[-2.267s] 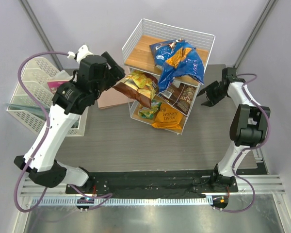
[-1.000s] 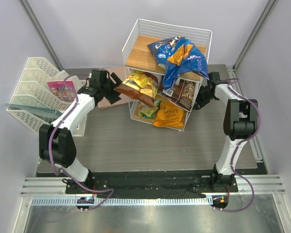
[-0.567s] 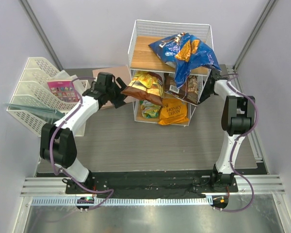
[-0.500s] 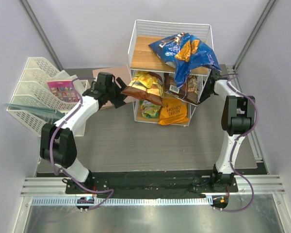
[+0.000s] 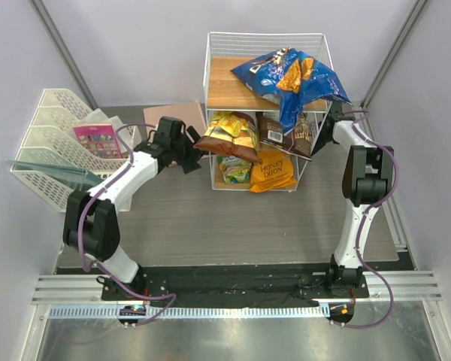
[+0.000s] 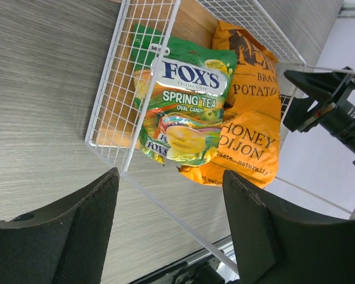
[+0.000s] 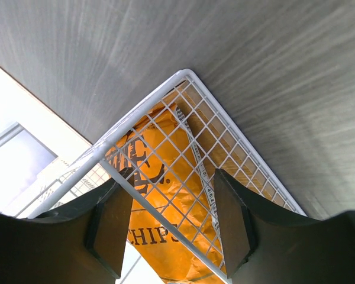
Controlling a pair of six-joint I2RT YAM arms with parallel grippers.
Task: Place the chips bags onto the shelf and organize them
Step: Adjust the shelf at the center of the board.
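The left gripper and right gripper flanked the shelf — jaws apart, holding nothing — likely to square it. All five bags sat on it, the Doritos overhanging the top.

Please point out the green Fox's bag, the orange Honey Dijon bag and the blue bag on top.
green-yellow Fox's Spring Tea bag (image 6: 186, 109): left wrist view, printed front.
orange Honey Dijon chips bag (image 6: 251, 145): left wrist view, its lettering.
blue crinkly snack bag (image 5: 286, 79): top view, its middle.

White shelf; orange Honey Dijon bag; blue Doritos bag; green-yellow bag.
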